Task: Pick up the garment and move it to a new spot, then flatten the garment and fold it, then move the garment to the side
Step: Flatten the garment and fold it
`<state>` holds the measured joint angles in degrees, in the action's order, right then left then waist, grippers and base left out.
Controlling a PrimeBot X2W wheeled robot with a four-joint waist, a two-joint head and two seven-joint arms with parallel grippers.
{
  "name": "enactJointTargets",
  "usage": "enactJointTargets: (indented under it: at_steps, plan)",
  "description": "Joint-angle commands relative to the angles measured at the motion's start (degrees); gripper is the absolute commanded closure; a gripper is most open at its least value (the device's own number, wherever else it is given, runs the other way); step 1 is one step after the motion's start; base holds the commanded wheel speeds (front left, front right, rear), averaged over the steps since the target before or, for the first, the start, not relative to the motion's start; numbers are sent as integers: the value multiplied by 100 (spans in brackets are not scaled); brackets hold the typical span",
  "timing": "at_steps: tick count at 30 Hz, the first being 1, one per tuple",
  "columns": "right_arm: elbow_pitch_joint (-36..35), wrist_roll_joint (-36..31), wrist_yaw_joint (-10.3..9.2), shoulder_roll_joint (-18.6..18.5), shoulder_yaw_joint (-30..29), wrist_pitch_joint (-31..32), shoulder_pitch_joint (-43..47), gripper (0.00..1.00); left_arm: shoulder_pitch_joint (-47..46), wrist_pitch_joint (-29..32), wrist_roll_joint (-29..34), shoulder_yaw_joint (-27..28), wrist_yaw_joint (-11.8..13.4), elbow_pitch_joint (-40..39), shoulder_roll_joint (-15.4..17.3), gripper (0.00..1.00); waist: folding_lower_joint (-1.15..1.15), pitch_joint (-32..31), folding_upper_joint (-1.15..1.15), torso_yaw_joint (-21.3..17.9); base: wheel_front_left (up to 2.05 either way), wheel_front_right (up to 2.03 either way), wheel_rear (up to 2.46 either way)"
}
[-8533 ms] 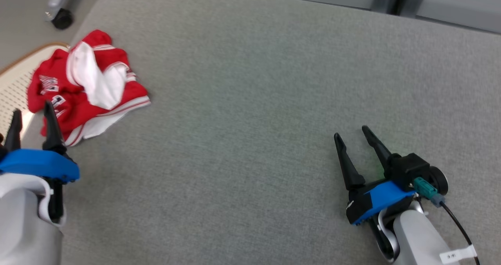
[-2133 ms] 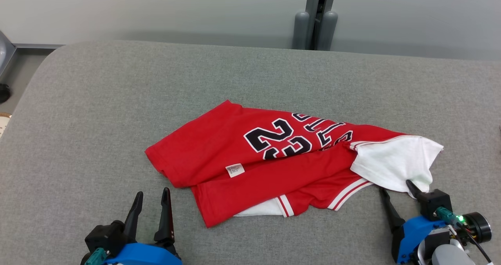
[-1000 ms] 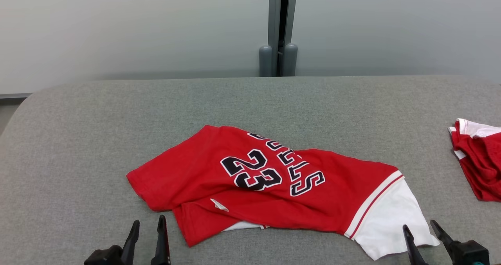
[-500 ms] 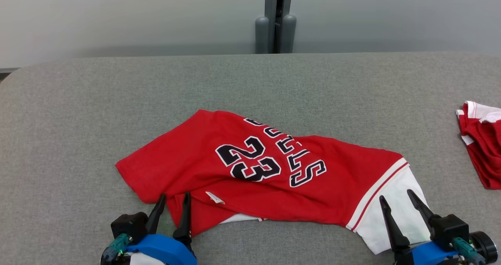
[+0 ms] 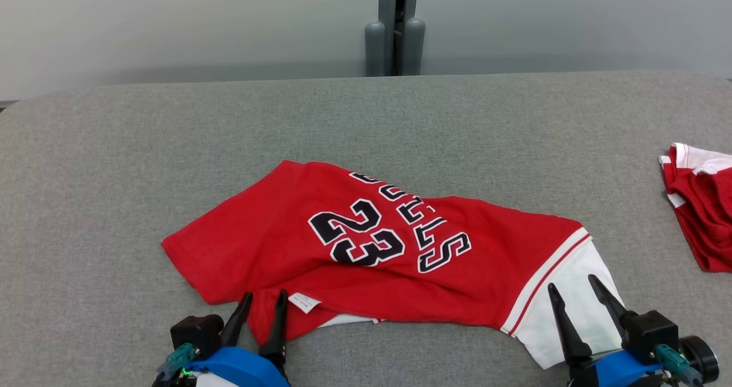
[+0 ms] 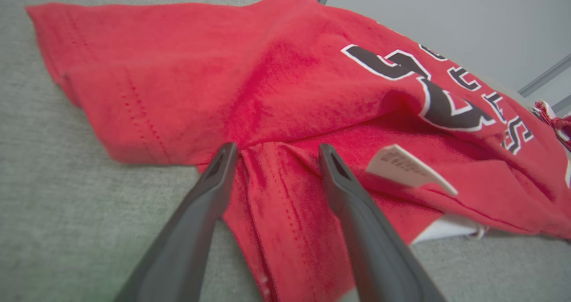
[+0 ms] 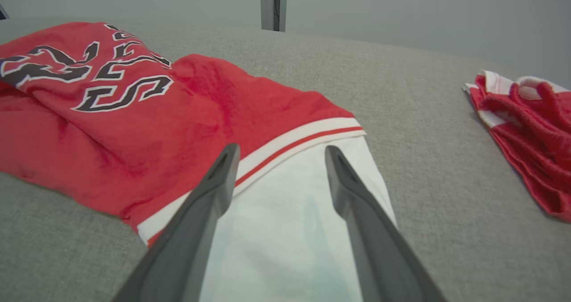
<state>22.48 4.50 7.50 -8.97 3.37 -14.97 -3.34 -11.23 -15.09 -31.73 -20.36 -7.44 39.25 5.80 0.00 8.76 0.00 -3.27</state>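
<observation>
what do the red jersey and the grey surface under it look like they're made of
Red jersey: likely soft knit cloth, matte and slightly fuzzy; it creases limply and shows stitched hems. Grey surface: apparently woven upholstery fabric, matte, with a fine flecked weave; what lies under it cannot be told.

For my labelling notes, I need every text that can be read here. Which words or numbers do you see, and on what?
"23": large black number on the red jersey.
"LS": end of black lettering beside it; rest creased, unreadable.
White tag: print too small.
</observation>
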Motion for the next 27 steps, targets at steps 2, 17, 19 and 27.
enactJointTargets:
  at_steps: [2,17,19,27]
  plan:
    - [9,-22,-2,26,-9,-28,-11,0,65,3,-27,7,-8,114,6,0,0,2,0,14,0,0,0]
    - [160,121,-2,80,-104,-25,157,0,248,-5,401,74,-7,-924,25,100,0,-383,0,450,0,0,0]
    - [183,152,-2,103,-111,-24,205,0,366,-5,478,46,-7,-1240,37,100,0,-514,0,585,0,0,0]
    - [296,204,-2,211,-28,-24,296,0,1239,-5,580,-412,-7,-1729,250,21,0,-840,0,857,0,0,0]
